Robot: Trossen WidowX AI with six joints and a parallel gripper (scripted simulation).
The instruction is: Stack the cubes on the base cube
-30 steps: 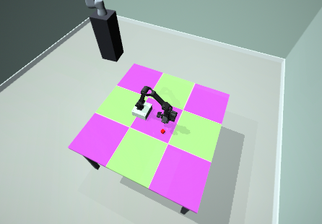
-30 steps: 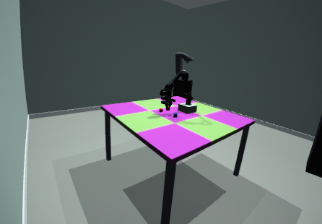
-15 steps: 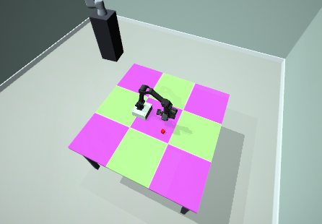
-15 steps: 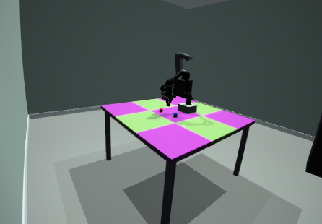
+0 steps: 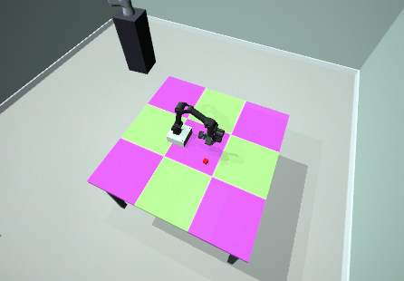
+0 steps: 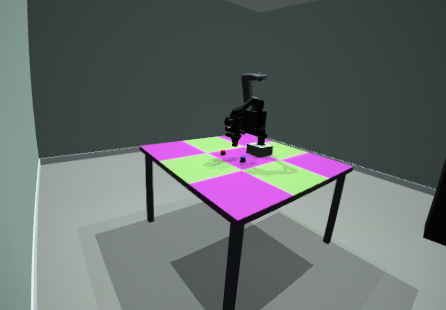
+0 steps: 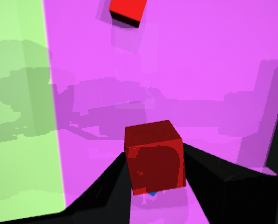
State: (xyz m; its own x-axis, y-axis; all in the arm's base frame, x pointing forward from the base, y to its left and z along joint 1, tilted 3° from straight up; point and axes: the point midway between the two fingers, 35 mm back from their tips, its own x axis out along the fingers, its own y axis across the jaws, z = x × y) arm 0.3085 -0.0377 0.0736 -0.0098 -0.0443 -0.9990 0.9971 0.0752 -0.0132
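My gripper (image 6: 235, 144) (image 7: 152, 153) is shut on a red cube (image 7: 157, 169), with one dark finger on each side of it. The held cube is above the table, clear of its surface, and looks slightly turned in the wrist view. The other red cube (image 5: 206, 161) (image 6: 223, 152) (image 7: 128, 11) lies on the table, at the top edge of the wrist view. The blue cube (image 6: 243, 159) stands on the table; in the wrist view only a blue sliver (image 7: 153, 194) shows below the held cube. The arm hides the blue cube in the top view.
The table (image 5: 177, 188) (image 6: 240, 197) has magenta and green squares. The arm's base stands on a white block (image 5: 177, 139) (image 6: 259, 151), near the cubes. Shadows of the arm fall across the squares. A second grey arm on a dark pedestal (image 5: 135, 43) stands beyond the table.
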